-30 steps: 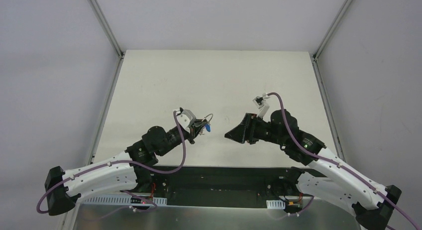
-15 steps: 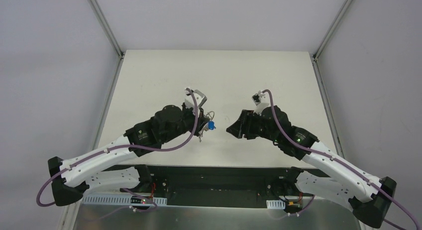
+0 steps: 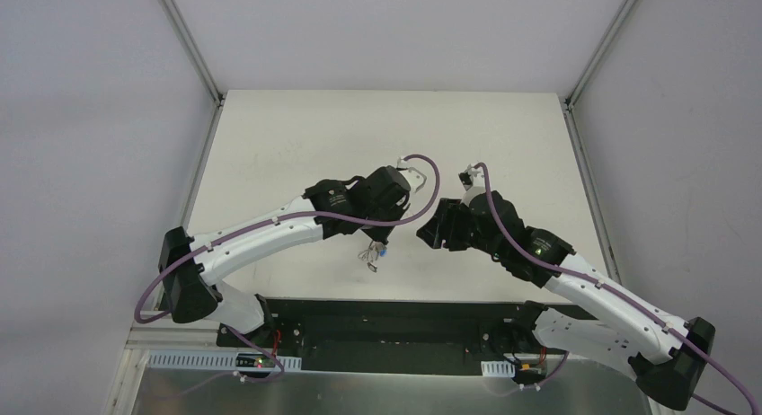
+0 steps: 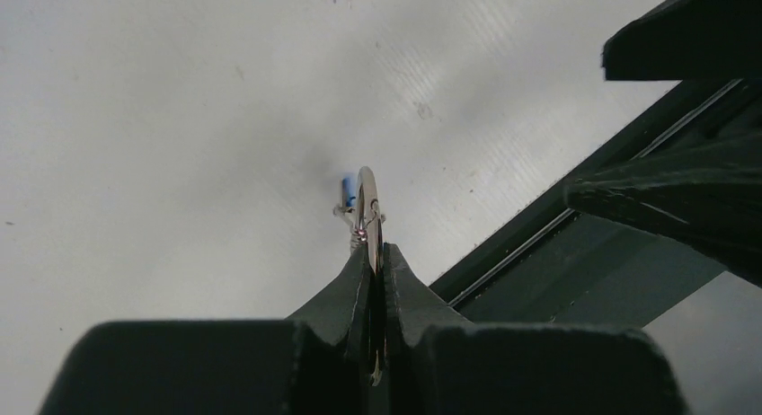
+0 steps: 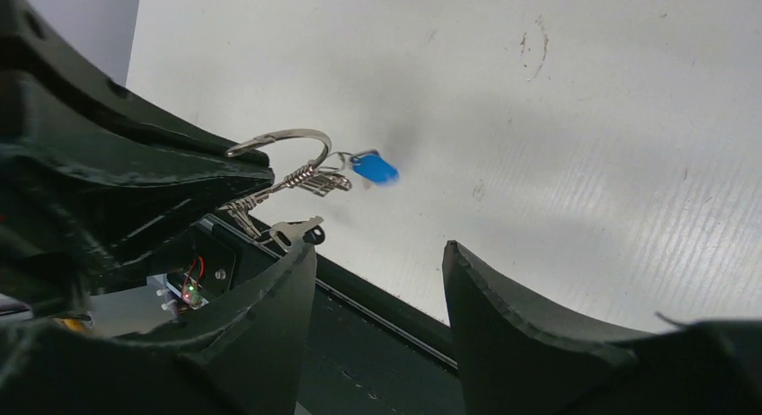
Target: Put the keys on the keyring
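My left gripper (image 4: pixel 376 251) is shut on the thin silver keyring (image 4: pixel 367 199), seen edge-on between its fingers. In the right wrist view the keyring (image 5: pixel 286 142) juts from the left gripper's fingers, with the blue-headed key (image 5: pixel 375 170) and plain silver keys (image 5: pixel 296 228) hanging from it. In the top view the bunch (image 3: pixel 376 251) dangles below the left gripper (image 3: pixel 385 228) above the table's near edge. My right gripper (image 5: pixel 377 253) is open and empty, just right of the bunch, also shown in the top view (image 3: pixel 429 228).
The white table (image 3: pixel 296 136) has metal rails along its left and right sides. A black base plate (image 3: pixel 395 325) with wiring lies along the near edge, right below the hanging keys.
My left arm has swung right and forward, carrying the keyring toward the near edge; the keys now hang down. My right gripper has shifted slightly right, away from it.
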Controlling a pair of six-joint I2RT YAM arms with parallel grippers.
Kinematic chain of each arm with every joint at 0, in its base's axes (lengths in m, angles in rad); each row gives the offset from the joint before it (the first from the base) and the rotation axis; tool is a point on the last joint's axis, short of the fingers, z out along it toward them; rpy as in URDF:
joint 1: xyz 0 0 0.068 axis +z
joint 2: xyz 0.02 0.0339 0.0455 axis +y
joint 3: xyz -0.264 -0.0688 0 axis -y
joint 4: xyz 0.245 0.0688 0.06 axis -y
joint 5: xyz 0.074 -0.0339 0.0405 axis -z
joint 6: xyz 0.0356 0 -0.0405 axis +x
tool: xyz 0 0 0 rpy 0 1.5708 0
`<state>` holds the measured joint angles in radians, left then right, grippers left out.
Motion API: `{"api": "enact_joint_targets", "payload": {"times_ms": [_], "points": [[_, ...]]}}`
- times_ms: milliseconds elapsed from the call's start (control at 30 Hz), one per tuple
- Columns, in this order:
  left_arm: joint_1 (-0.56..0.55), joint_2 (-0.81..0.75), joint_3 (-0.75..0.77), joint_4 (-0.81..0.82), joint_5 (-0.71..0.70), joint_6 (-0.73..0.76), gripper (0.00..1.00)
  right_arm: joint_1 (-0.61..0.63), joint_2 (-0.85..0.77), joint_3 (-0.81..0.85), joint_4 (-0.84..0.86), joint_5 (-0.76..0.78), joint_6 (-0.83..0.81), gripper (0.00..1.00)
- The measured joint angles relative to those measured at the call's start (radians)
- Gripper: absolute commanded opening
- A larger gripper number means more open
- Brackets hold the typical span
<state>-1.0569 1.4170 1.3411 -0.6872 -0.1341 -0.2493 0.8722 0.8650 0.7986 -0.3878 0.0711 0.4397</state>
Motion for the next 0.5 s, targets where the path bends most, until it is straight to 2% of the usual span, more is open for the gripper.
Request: {"api": "enact_joint_targets", "payload": {"times_ms": [200, 500], "points": [[0.000, 0.056, 0.006, -0.079, 0.016, 0.001, 0.00, 0.000, -0.023, 0.000, -0.017, 0.001, -0.001, 0.58], [0.000, 0.019, 0.010, -0.043, 0.080, 0.005, 0.00, 0.000, -0.152, -0.028, -0.013, -0.020, -0.024, 0.58]]}}
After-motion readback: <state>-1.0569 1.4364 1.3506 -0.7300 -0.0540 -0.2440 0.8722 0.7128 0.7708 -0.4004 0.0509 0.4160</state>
